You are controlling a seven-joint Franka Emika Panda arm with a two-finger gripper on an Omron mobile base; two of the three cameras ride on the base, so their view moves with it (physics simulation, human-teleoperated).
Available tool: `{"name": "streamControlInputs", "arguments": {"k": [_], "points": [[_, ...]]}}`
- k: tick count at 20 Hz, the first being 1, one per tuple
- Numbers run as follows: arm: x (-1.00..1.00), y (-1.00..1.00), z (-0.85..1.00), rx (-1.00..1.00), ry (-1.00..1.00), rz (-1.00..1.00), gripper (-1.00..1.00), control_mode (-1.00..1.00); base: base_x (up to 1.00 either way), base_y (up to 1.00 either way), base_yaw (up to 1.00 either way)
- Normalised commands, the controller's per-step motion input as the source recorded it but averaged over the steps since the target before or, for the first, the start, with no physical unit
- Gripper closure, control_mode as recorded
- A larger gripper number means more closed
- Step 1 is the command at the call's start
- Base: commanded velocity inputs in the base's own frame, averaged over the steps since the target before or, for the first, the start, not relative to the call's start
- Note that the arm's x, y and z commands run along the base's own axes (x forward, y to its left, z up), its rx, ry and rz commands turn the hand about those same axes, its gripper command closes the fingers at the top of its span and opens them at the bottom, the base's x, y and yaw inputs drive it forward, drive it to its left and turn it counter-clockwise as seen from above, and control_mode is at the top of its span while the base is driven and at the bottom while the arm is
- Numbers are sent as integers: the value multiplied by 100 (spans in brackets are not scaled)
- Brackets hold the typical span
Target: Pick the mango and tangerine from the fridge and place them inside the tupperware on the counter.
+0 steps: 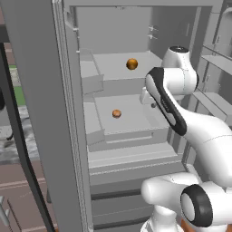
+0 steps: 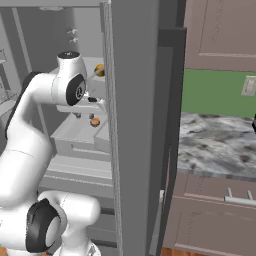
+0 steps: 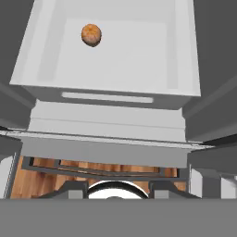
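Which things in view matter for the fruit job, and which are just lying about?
Job: fridge; upper-shelf fruit; lower-shelf fruit; counter.
Just there: upper cabinet; wall outlet; drawer handle.

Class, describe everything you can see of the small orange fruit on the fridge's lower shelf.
The small orange fruit is round, orange with a darker brownish underside and a slightly mottled skin. It sits alone on a plain grey shelf inside the open fridge, one level below a second orange fruit. In the hand view it lies toward the shelf's back left. Nothing but the shelf touches it.
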Motion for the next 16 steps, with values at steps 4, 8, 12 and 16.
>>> {"name": "streamControlInputs", "arguments": {"k": [4,8,12,16], "points": [[-17,-1,4,0,-12,0,-100,-100,0,0,0],[-40,0,19,-1,-33,0,-100,-100,0,0,0],[-29,1,42,0,-42,0,-100,-100,0,0,0],[-7,6,58,0,-41,0,-100,-100,0,0,0]]}}
